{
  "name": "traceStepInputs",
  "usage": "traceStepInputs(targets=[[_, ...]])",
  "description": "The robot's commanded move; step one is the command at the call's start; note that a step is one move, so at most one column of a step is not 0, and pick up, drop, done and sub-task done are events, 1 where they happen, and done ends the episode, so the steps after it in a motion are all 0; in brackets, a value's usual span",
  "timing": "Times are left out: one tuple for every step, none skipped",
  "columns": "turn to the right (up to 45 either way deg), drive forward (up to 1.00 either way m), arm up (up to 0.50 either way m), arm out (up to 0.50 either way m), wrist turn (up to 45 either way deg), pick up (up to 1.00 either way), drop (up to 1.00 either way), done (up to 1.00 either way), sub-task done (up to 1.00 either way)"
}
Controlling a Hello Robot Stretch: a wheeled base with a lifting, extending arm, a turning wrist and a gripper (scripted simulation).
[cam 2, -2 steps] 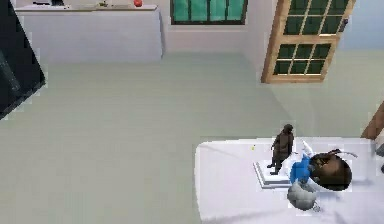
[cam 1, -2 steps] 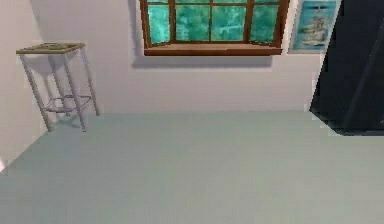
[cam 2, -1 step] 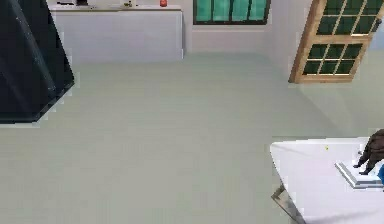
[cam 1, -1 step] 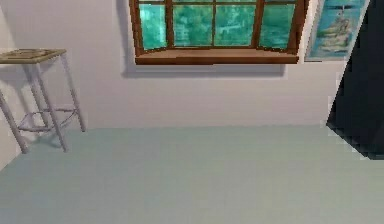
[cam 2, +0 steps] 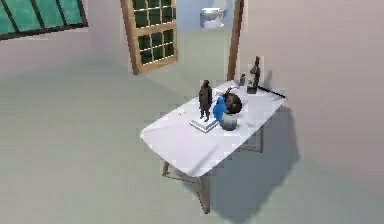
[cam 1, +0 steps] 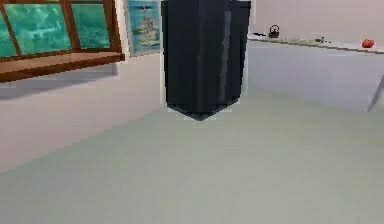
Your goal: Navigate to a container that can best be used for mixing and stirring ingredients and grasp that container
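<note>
Forward view, left to right:
- Wood-framed window [cam 1: 55, 35] with teal panes on the left wall.
- Framed picture [cam 1: 145, 25] on the far wall, just right of the window.
- Tall dark cabinet [cam 1: 205, 55] standing on the floor at the middle.
- White counter [cam 1: 310, 75] to the right of the cabinet. It carries 1 small dark item [cam 1: 274, 33] near its left end and 1 small red item [cam 1: 367, 44] at its far right.
- The near floor is pale and bare.

Arm side view, left to right:
- Teal-paned window [cam 2: 35, 15] in the top left corner.
- Wood-framed glazed door [cam 2: 150, 35] in the far wall.
- White table [cam 2: 180, 140] at the middle, set at an angle.
- On the table, a dark statue [cam 2: 205, 100] stands upright on a flat white slab [cam 2: 203, 126].
- A blue item [cam 2: 219, 108] is just right of the statue.
- A grey round vessel [cam 2: 229, 121], bowl-shaped as far as can be told, sits beside the blue item at the middle of the tabletop. This is the task's thing.
- A dark rounded item [cam 2: 234, 100] is just behind the vessel.
- A dark bottle [cam 2: 254, 75] stands upright at the table's far end.

Gripper: the state of the jaws cannot be told from these pictures.
</note>
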Motion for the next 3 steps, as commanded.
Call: traceStepInputs(targets=[[45.0, 0.0, 0.0, 0.0, 0.0, 0.0, 0.0, 0.0, 0.0], [0.0, 1.0, 0.0, 0.0, 0.0, 0.0, 0.0, 0.0, 0.0], [3.0, 0.0, 0.0, 0.0, 0.0, 0.0, 0.0, 0.0, 0.0]])
